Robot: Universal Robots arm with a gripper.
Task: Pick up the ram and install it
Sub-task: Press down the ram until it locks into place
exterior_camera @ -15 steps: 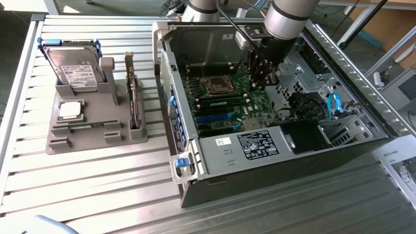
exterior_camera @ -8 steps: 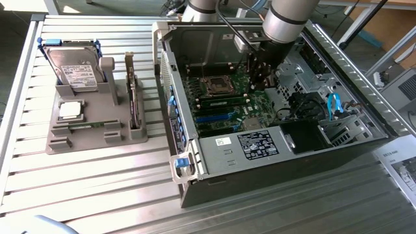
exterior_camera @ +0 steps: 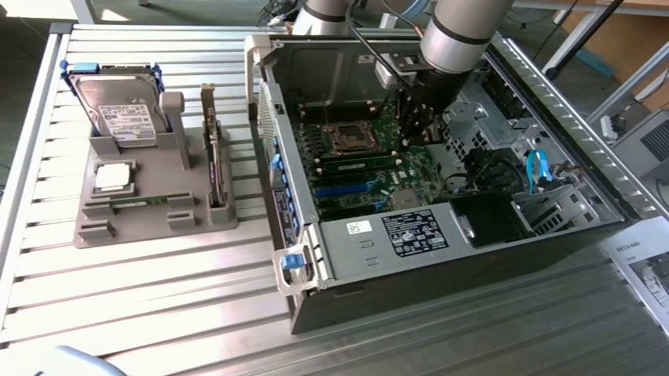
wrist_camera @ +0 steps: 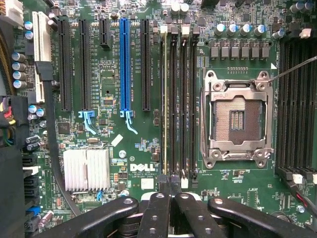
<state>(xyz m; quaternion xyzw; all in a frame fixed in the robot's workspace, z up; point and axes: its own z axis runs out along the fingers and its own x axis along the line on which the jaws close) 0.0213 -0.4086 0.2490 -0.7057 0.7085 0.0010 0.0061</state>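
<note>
Wrist view: where is the ram (wrist_camera: 165, 99)?
— Edge-up in a motherboard slot beside the processor socket (wrist_camera: 239, 119); middle of the exterior frame, inside the open case (exterior_camera: 554, 102).
— The claw (wrist_camera: 169, 187)?
— Fingers (wrist_camera: 157, 213) pinched together, tips at the stick's end. Seating step, I judge: it calls for straight, even downward pressure.

Holder (exterior_camera: 136, 223) w/ hard drive (exterior_camera: 121, 113) sits at exterior view's left of PC case (exterior_camera: 418, 290). Ram (wrist_camera: 165, 99) in slot beside CPU socket (wrist_camera: 237, 119).
</note>
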